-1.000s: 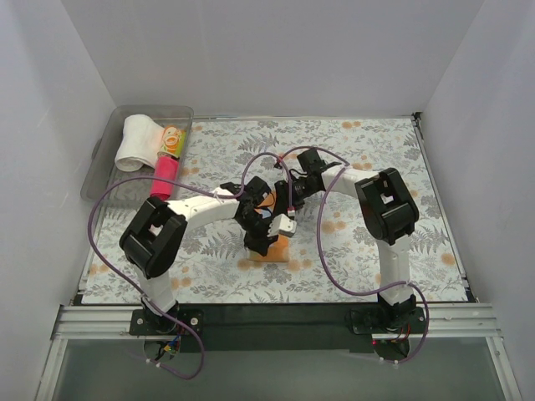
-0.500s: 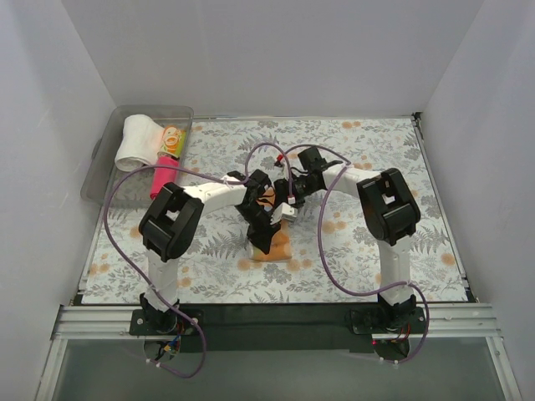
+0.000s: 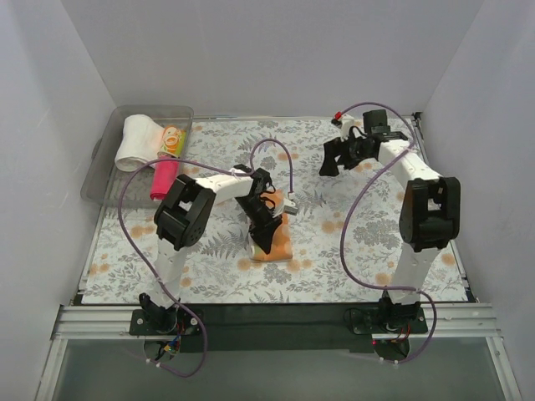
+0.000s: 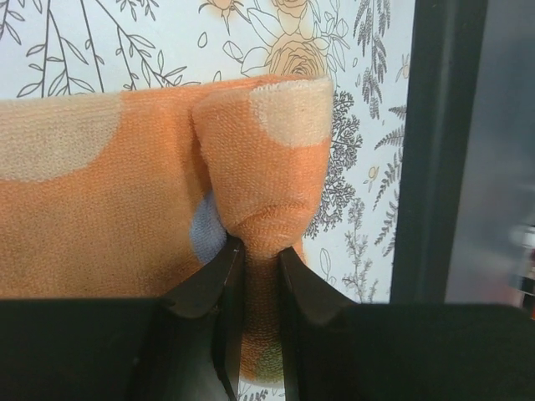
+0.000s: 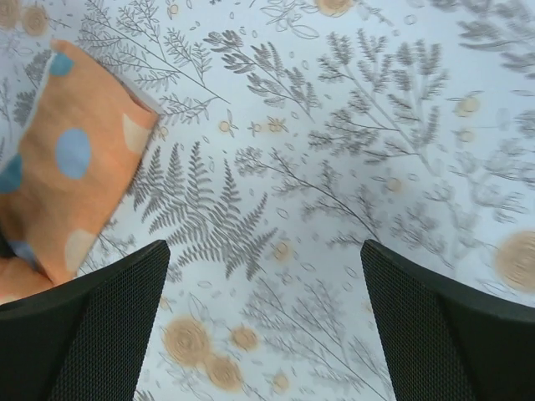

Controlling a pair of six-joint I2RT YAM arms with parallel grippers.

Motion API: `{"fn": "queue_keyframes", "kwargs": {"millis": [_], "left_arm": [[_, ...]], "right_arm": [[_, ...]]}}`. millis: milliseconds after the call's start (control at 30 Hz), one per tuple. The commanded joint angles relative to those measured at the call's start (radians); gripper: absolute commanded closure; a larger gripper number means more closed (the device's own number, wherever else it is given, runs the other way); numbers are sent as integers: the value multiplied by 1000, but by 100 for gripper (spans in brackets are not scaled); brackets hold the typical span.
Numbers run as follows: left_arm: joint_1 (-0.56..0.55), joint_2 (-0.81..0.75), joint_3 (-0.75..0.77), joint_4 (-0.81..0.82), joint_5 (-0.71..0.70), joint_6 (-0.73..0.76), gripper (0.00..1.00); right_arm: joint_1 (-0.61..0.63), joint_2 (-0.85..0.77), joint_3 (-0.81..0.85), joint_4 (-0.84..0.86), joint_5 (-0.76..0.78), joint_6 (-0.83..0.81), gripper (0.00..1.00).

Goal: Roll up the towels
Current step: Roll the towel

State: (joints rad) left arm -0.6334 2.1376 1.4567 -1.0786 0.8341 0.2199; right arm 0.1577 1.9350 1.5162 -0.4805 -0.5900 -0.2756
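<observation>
**A:** What is taking up most of the overhead view?

**B:** A worktop is filling it, with a grey-and-orange floral cloth covering [image 3: 376,251] spread across it. A clear plastic bin [image 3: 99,167] is sitting at its far left corner. The bin is holding a white rolled cloth towel [image 3: 138,142] and a yellow patterned towel [image 3: 173,139]. A magenta-red rolled towel [image 3: 163,180] is lying at the bin's right rim.

**A:** Where is the towel that is being handled?

**B:** An orange cloth towel with pale and blue spots [image 3: 276,246] is lying near the middle of the worktop. It is directly beneath the left end effector [image 4: 253,251]. The part showing seems to be running near-to-far, and the left arm is hiding the rest.

**A:** What is that end effector doing?

**B:** Its jaws are standing almost closed, pinching a bunched fold at the towel's end. There the cloth is doubling over itself. It looks like a first turn, not yet a cylinder.

**A:** And the other one?

**B:** The right end effector [image 3: 330,159] is hovering wide open and gripping nothing. It is well apart from the towel, towards the far right. From there the towel is lying to its near left, only just showing at the left edge of the right wrist view. The left arm is plainly the nearer one. Rolling is likely to run along the strip from the pinched end.
</observation>
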Motion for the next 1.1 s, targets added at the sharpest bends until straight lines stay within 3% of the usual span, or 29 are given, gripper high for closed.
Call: {"fn": "queue_keyframes", "kwargs": {"millis": [0, 167, 333, 533, 700, 1067], "left_arm": [[4, 178, 25, 7, -188, 35, 92], [29, 274, 135, -50, -162, 32, 90], [41, 366, 234, -159, -141, 96, 87], [54, 423, 271, -199, -132, 131, 85], [67, 427, 275, -199, -122, 139, 83], [74, 426, 309, -193, -142, 133, 81]], "right_arm": [[-24, -145, 13, -104, 13, -172, 14], [43, -414, -157, -179, 1, -322, 11], [320, -594, -342, -171, 55, -358, 6], [577, -570, -432, -115, 214, -453, 10], [755, -501, -503, -8, 288, -471, 22], [850, -392, -616, 210, 389, -487, 30]]}}
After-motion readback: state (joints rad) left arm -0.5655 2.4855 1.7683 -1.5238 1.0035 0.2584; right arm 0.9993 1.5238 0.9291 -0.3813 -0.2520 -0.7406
